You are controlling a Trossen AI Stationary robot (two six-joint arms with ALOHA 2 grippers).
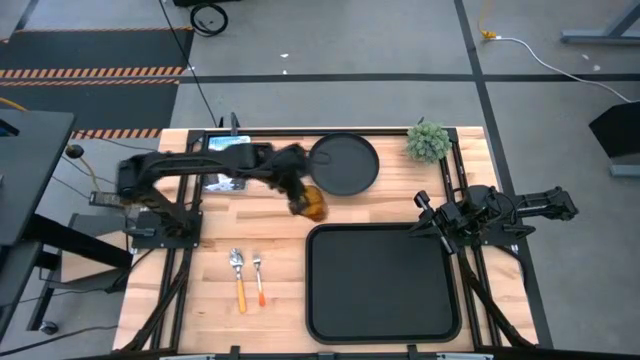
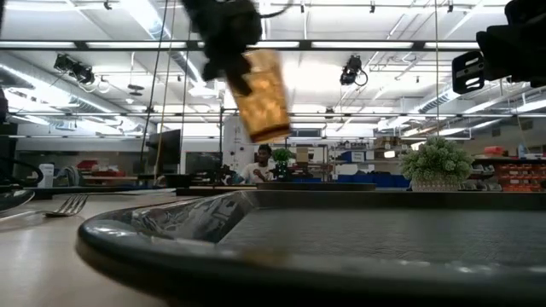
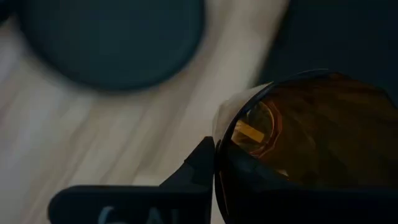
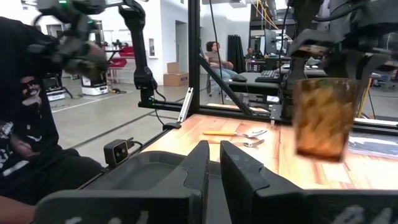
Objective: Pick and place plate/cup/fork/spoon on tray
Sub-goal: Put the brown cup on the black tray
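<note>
Left hand clamped on translucent amber faceted cup, lifted off wood-grain counter between round rimmed plate and rectangular black tray; right hand fingers together.

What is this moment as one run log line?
left claw: carrying cup airborne | right claw: idle at tray | fork, spoon, plate: on table

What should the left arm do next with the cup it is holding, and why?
Probably carry it a little further toward the tray and then lower it. The left gripper holds the cup lifted clear of the table, between the plate and the tray's near corner, not yet over the tray.
</note>
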